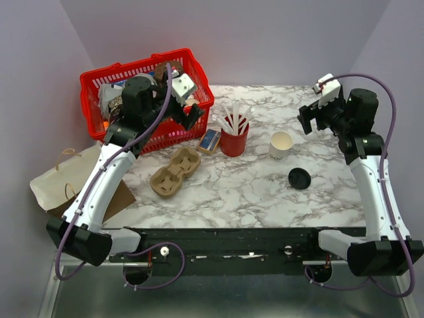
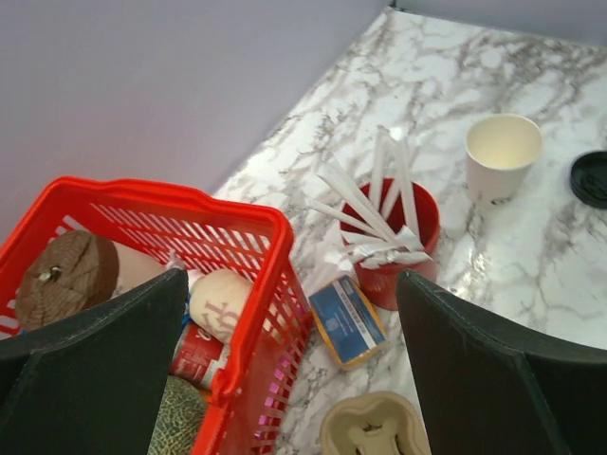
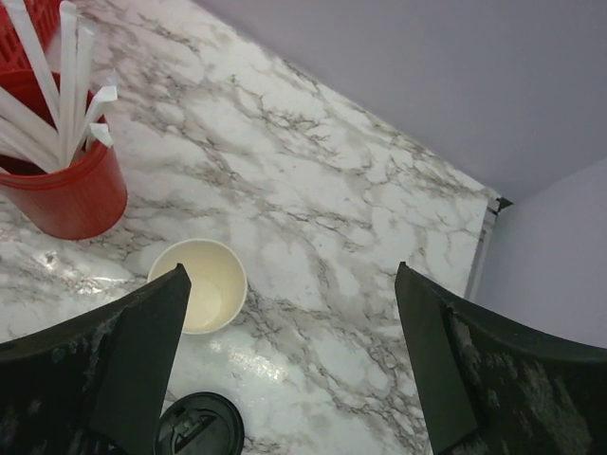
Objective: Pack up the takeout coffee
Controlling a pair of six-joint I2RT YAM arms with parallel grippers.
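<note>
You have a marbled counter [image 1: 265, 205] in front of plain lilac walls. At the far left a brown paper bag [image 1: 58, 180] lies half off the edge, and behind it stands a red basket [image 1: 199, 89] full of groceries. Your left fingers [image 2: 95, 370] hang over the basket's near right corner, spread wide and holding nothing. Below them sit a pulp cup carrier [image 1: 173, 172] and a blue packet [image 1: 209, 140], then the red cup [image 1: 233, 140] of white straws.

The coffee cup [image 1: 281, 144] stands upright just right of the red cup, its mouth open and its axis vertical. Its black lid [image 1: 299, 178] lies flat on the counter nearby, apart from the cup and closer to the arm bases.

Your right fingers [image 3: 493, 379] hover high near the back right corner, also spread wide and empty. This is the nearer arm by a good margin: the left one would have to reach past the red cup.

In the right wrist view, the cup [image 3: 200, 284] sits low, just beside the left-hand finger rather than centred in the gap, and the lid [image 3: 199, 427] shows at the bottom edge. So, as I judge it, the cup lies below the right fingers and off toward the robot's left. Shift that way, then descend with the fingers to either side of the cup wall.
</note>
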